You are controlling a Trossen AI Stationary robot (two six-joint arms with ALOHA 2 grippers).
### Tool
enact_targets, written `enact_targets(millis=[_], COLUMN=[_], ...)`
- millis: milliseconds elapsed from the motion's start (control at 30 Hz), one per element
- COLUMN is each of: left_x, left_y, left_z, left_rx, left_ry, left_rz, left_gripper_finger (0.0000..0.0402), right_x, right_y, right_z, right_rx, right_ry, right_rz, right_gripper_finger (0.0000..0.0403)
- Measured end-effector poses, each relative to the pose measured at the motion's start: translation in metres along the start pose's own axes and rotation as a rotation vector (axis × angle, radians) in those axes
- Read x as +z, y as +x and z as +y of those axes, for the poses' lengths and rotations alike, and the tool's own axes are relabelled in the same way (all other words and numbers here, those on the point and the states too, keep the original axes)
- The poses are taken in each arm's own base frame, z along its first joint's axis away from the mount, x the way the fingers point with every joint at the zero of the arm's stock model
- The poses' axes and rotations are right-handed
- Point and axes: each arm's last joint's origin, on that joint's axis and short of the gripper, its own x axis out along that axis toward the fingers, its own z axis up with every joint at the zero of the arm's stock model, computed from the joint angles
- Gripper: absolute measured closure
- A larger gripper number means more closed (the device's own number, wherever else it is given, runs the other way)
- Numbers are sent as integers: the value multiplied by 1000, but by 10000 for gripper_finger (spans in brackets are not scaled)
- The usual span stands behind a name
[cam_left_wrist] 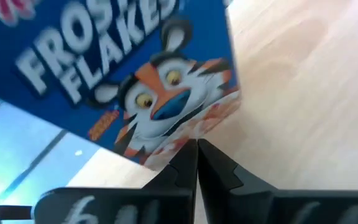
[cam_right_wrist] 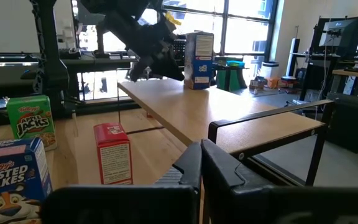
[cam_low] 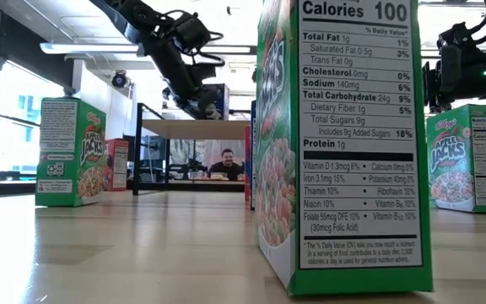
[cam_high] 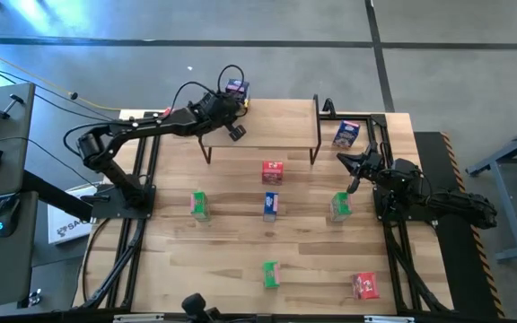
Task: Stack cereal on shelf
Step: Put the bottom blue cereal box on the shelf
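Risk: left tool, pinched together and empty, sits right by the blue box at the shelf corner and could nudge it off.

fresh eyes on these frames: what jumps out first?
Small cereal boxes dot the tabletop in a loose grid, like the green box on the left side. Next, the shelf at the far edge, with one blue box at its far left corner. The left claw hovers shut just beside that box; the right claw waits shut off the shelf's right end.
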Motion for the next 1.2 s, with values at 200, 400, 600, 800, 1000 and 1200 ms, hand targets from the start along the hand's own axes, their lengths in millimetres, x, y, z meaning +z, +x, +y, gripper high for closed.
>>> enact_targets(millis=[200, 400, 600, 800, 1000, 1200], left_x=[8, 12, 11, 10, 11, 13], left_y=[2, 15, 18, 18, 19, 18], left_z=[-5, -10, -10, -9, -7, -6], left_rx=[-141, -148, -129, -125, -91, -90], left_ry=[-59, -79, -79, -80, -87, -89], left_rz=[-95, -156, -149, -145, -148, -168], left_gripper_finger=[399, 399, 399, 399, 399, 399], right_x=[0, 0, 0, 0, 0, 0], right_y=[0, 0, 0, 0, 0, 0], right_z=[0, 0, 0, 0, 0, 0], right_rx=[0, 0, 0, 0, 0, 0], right_ry=[0, 0, 0, 0, 0, 0], right_rz=[0, 0, 0, 0, 0, 0], right_gripper_finger=[403, 403, 403, 403, 403, 403])
